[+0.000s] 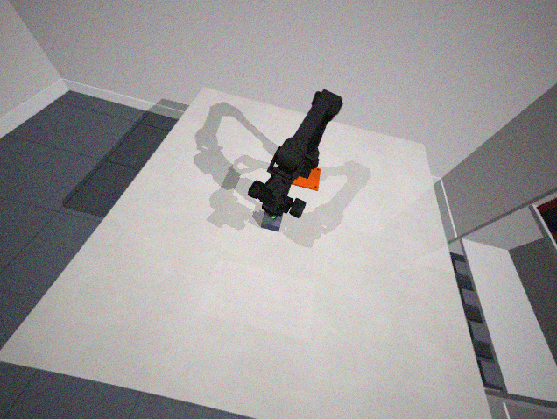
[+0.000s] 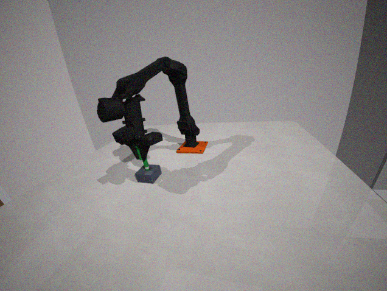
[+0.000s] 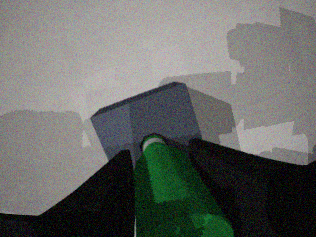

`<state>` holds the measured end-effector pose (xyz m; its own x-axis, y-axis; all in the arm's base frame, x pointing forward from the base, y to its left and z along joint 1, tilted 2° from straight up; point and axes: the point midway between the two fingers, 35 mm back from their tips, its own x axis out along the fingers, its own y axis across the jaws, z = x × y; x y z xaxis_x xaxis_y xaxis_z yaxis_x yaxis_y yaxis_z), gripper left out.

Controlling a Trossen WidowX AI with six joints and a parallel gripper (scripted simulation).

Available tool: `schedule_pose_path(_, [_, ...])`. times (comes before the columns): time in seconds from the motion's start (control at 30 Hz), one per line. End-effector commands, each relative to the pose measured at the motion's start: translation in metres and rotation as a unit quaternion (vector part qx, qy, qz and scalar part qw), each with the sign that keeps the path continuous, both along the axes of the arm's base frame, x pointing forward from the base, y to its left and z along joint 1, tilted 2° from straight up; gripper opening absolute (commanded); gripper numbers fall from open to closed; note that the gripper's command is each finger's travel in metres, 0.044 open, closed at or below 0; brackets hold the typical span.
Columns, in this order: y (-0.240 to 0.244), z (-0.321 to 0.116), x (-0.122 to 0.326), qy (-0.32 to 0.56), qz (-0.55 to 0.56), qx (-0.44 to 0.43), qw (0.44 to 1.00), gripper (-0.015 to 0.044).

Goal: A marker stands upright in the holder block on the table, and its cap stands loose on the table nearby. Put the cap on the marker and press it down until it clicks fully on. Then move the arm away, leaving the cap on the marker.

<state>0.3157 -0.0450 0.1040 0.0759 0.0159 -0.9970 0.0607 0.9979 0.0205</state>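
Observation:
The grey-blue holder block [image 1: 271, 223] [image 2: 148, 177] [image 3: 162, 111] sits on the table beneath the gripper. My gripper [image 2: 141, 158] [image 3: 160, 153] is shut on the green cap [image 2: 137, 151] [image 3: 172, 204], just above the block. Green runs from between the fingers down to the block's top, with a small whitish band [image 2: 146, 168] [image 3: 153, 142] at its lower end. In the exterior view this green line leans a little. The marker stands in line with the cap. Where the cap ends and the marker begins is hard to tell, so how far the cap sits on is unclear.
The arm's orange base plate [image 1: 311, 181] [image 2: 196, 148] lies on the table behind the block. Arm shadows fall around the block. A white shelf unit [image 1: 508, 315] stands beyond the table's right edge in the top view.

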Motion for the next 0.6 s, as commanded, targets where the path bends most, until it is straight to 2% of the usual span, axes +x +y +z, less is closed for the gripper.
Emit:
schedule_pose_path(0.0, [0.0008, -0.0288, -0.0025, 0.034, -0.001, 0.005, 0.999, 0.0])
schedule_pose_path(0.57, [0.0008, -0.0353, 0.0001, 0.033, -0.001, 0.005, 0.999, 0.0])
